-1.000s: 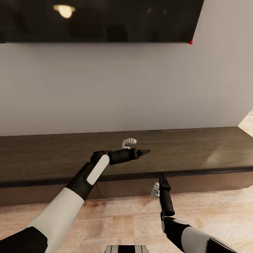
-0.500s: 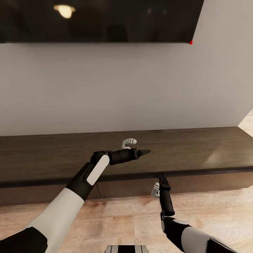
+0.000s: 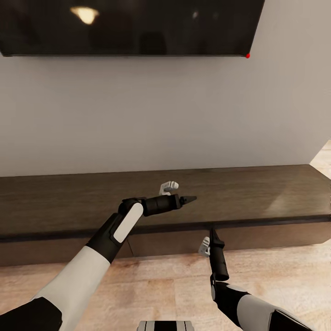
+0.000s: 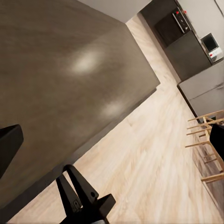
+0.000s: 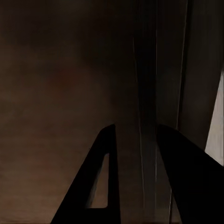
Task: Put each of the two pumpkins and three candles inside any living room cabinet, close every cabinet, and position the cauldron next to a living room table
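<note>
The cabinet (image 3: 257,193) runs across the head view below the wall, with a bare dark-brown top and flush drawer fronts. My left gripper (image 3: 189,198) hovers over that top, and in the left wrist view its fingers (image 4: 9,144) stand wide apart, open and empty. My right gripper (image 3: 212,231) points up at the drawer front just under the top's overhang. Its fingers (image 5: 105,177) are nearly together with nothing between them, close against the dark front (image 5: 56,93). The cauldron is out of view.
A black TV (image 3: 128,27) hangs on the grey wall above the cabinet. Pale wood floor (image 3: 161,285) lies between me and the cabinet. The left wrist view looks past the cabinet's end (image 4: 140,79) to wooden chairs (image 4: 207,135) and dark kitchen units (image 4: 186,42).
The head view has shifted slightly, so the cabinet and TV sit a little differently. The right forearm has edged slightly right; the left arm is unchanged.
</note>
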